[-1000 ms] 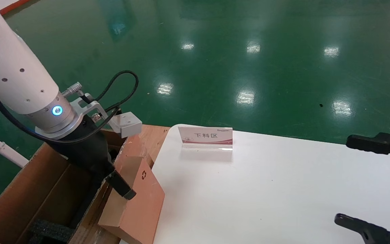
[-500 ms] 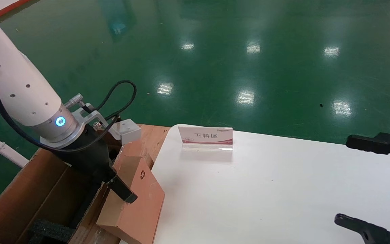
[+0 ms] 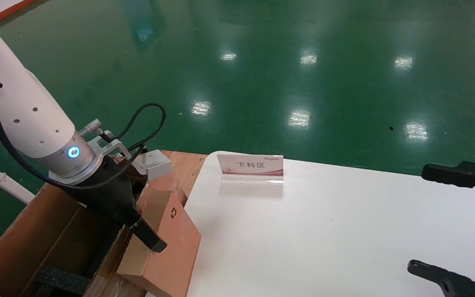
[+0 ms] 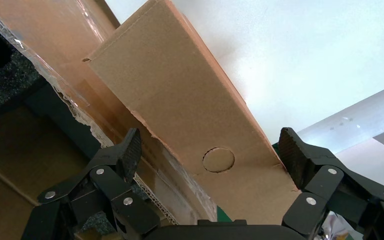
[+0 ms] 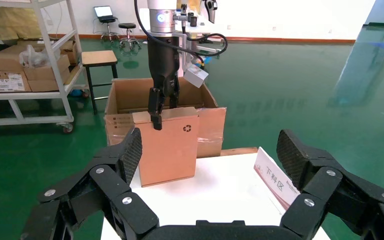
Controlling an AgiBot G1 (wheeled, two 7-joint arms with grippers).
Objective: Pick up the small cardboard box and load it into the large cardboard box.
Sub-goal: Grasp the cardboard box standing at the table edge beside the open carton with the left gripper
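- Astride the flat slim brown small cardboard box (image 3: 167, 243) at its upper edge, the left gripper (image 3: 144, 235) is open around it; in the left wrist view the fingers (image 4: 125, 155) straddle the narrow edge.
- The box rests tilted at the white table's (image 3: 324, 231) 9 o'clock edge, beside the big brown corrugated large cardboard box (image 3: 35, 231).
- Its long axis runs from 1 to 7 o'clock in the head view, recycling mark toward 12.
- The carton's opening lies toward 9 o'clock of the jaws; I judge the move goes that way.
- The right gripper (image 5: 207, 165) waits at 3 o'clock, wide open and empty.
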